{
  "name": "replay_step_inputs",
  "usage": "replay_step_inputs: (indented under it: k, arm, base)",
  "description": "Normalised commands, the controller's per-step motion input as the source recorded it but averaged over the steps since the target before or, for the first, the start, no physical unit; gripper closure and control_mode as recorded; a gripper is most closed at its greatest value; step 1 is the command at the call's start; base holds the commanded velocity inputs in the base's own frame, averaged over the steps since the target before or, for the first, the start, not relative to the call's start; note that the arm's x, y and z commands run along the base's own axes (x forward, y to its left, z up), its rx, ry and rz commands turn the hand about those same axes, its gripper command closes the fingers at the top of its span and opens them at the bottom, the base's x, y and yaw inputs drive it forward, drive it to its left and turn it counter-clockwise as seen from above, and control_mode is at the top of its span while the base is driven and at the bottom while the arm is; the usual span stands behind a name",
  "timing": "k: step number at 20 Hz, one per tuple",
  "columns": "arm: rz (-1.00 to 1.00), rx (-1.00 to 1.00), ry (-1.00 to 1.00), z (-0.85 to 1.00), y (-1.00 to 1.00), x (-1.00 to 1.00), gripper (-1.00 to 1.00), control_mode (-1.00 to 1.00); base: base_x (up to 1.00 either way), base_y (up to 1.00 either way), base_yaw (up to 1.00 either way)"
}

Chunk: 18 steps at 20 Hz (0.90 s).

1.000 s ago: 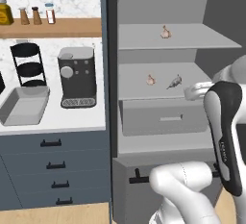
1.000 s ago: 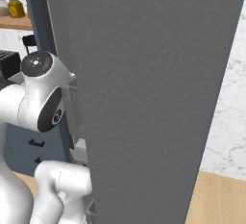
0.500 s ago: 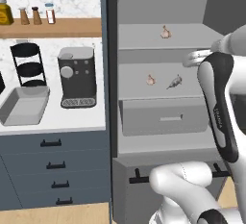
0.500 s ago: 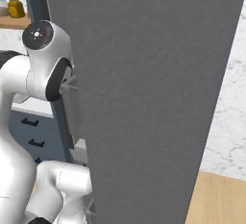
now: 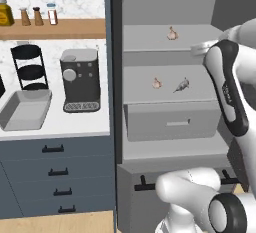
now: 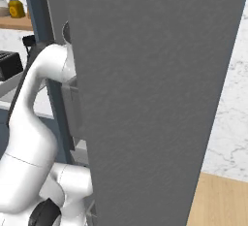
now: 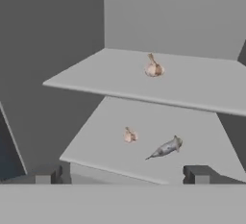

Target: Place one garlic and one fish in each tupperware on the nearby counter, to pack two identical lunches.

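Garlic [image 5: 172, 33] sits on the fridge's upper shelf [image 5: 150, 39]; a second bulb [image 5: 157, 83] and a fish [image 5: 181, 85] lie near each other on the lower shelf [image 5: 145, 89]. Fingers [image 7: 124, 175] stand apart, empty. One tupperware [image 5: 25, 108] rests on the table [image 5: 75, 122].

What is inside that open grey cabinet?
One garlic on the upper shelf; another garlic and a fish on the lower shelf. The closed drawer hides its contents.
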Motion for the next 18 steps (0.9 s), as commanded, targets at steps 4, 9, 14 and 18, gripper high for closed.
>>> replay_step_inputs:
  k: [4,9,14,18]
  arm:
    - [0.00,0.00,0.00,0.00,-0.04,0.96,-1.00,-1.00]
    - [-0.08,-0.05,0.00,0.00,0.00,0.83,-1.00,-1.00]
    - [-0.10,0.00,0.01,0.00,0.00,0.66,-1.00,-1.00]
    - [-0.03,0.00,0.00,0.00,0.00,0.49,-1.00,-1.00]
  base:
    - [0.00,0.00,0.00]
    - [0.00,0.00,0.00]
    - [0.00,0.00,0.00]
    - [0.00,0.00,0.00]
